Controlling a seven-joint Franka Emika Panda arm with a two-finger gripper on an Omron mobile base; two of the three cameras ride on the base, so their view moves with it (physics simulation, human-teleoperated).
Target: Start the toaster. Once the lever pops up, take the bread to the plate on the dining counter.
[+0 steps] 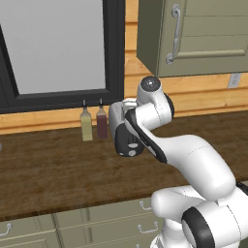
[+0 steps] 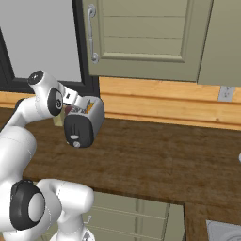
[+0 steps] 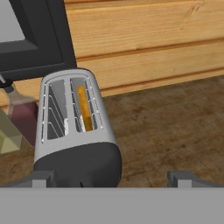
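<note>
The silver-grey toaster (image 3: 74,131) stands on the dark wood worktop (image 2: 155,155) below the window, with its black end panel (image 2: 76,134) facing me. A golden-brown slice of bread (image 3: 84,108) sits low in its right slot, and the left slot is empty. My gripper (image 3: 113,178) hovers just in front of and above the black end, open, with its fingertips (image 3: 41,178) spread wider than the toaster. From the left base view my own arm hides only the upper right part of the toaster (image 1: 129,143). I cannot make out the lever clearly. The plate and the dining counter are out of view.
Two slim bottles, one olive (image 1: 86,124) and one dark red (image 1: 101,122), stand against the wall just left of the toaster. A black-framed window (image 1: 114,48) and an olive wall cabinet (image 2: 141,33) hang above. Open worktop stretches to the right, with olive drawers (image 1: 97,225) below.
</note>
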